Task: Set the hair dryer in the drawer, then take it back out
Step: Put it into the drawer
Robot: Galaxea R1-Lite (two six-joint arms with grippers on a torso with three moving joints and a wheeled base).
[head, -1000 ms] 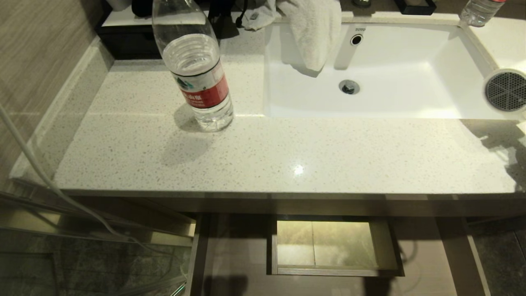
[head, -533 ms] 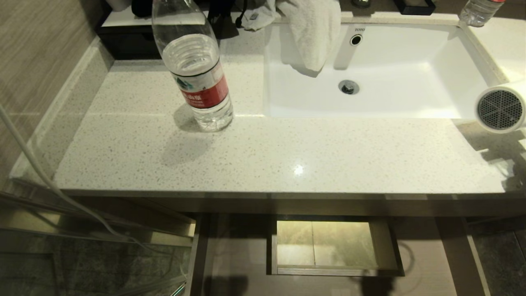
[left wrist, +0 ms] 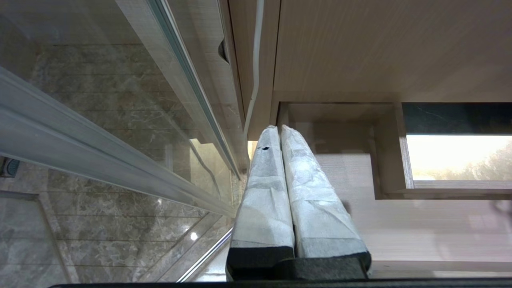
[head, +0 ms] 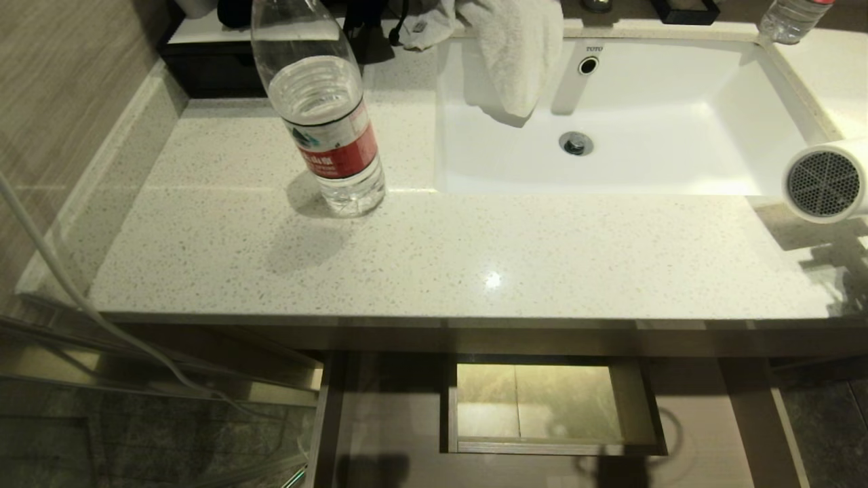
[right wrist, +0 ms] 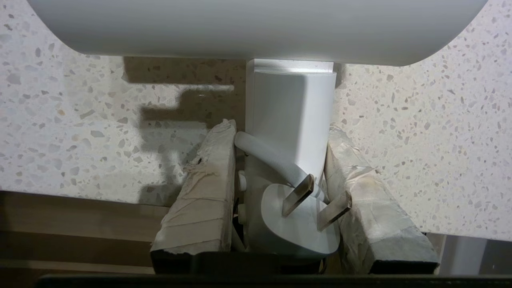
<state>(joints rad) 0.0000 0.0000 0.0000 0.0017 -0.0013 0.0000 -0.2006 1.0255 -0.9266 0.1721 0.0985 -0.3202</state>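
Two claws on record. Right claw (right wrist: 280, 160): pinching the handle of the hair dryer (head: 829, 181) between its taped fingers (right wrist: 200, 192), the plug and its two metal prongs (right wrist: 316, 202) folded in against the handle. Hair dryer: white body, grey honeycomb grille facing the camera, held above the right end of the counter (head: 441, 251), at the front right corner of the sink (head: 786, 88), at the edge of the head view. Left claw (left wrist: 280, 132): fingers pressed together, holding nothing, down beside the vanity front next to a glass panel (left wrist: 100, 120).

Drawer (head: 400, 420): pulled out below the counter's front edge, pale floor with a boxed rectangular cut-out (head: 542, 403) near its middle; nothing lies in the visible part.

Other items on the counter:
- one clear water bottle (head: 325, 115), red label, upright, left of the sink, well apart from the dryer;
- one white towel (head: 515, 47) draped over the sink's back rim;
- one second bottle (head: 790, 17) at the far right back corner;
- dark objects along the back ledge, unclear.

One white cable (head: 81, 298) trails down the left side past the counter edge.
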